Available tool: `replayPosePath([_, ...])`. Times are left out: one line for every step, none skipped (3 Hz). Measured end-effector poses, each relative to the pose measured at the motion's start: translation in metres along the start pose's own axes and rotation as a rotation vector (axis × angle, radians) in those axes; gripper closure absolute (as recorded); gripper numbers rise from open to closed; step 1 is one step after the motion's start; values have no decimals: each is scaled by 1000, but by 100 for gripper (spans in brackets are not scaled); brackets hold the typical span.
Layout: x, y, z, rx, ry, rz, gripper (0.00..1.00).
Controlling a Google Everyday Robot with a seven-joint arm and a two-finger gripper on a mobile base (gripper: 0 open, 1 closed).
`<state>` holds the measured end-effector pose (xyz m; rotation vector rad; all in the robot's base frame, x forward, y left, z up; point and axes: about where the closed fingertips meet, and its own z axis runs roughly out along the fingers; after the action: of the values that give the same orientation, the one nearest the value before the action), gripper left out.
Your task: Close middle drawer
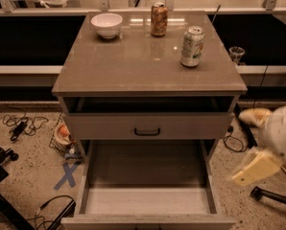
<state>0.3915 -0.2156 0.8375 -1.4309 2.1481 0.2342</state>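
The middle drawer is pulled far out of the grey-beige cabinet, toward the camera. Its pale interior is empty and its front runs along the bottom edge of the view; its handle is hidden. Above it the top drawer with a small dark handle sits pushed in, with a dark gap over it. The lowest drawer is hidden. My gripper is a blurred pale shape low at the right of the view, higher than the open drawer and apart from it.
On the cabinet top stand a white bowl, an orange can and a green-white can. Cables and a blue X mark lie on the floor at left. A chair base is at right.
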Motion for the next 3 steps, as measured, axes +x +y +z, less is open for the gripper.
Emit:
replayPosePath([33,36,79,-61,-119,96,38])
replayPosePath([63,66,152,-93,-175,164,61])
replayPosePath([91,92,201,-111,-189,218,85])
